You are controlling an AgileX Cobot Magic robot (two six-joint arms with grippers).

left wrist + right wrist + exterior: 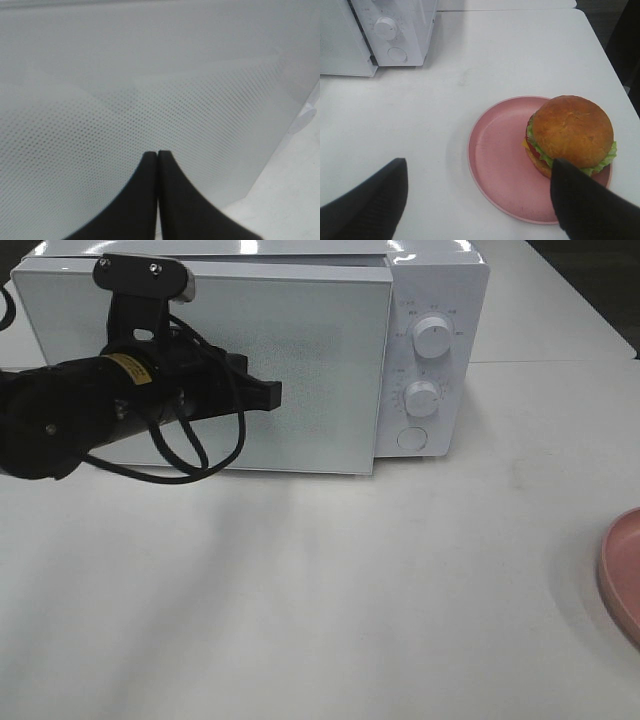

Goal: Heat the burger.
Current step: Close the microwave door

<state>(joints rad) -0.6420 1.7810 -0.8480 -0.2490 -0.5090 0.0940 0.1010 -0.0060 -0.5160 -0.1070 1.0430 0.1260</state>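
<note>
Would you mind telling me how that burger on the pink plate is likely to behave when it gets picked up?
The burger is a stack of layers, so a side squeeze may shift them. Its domed bun looks glossy, so probably somewhat slippery. It sits near the plate edge, so a push could slide it off.
</note>
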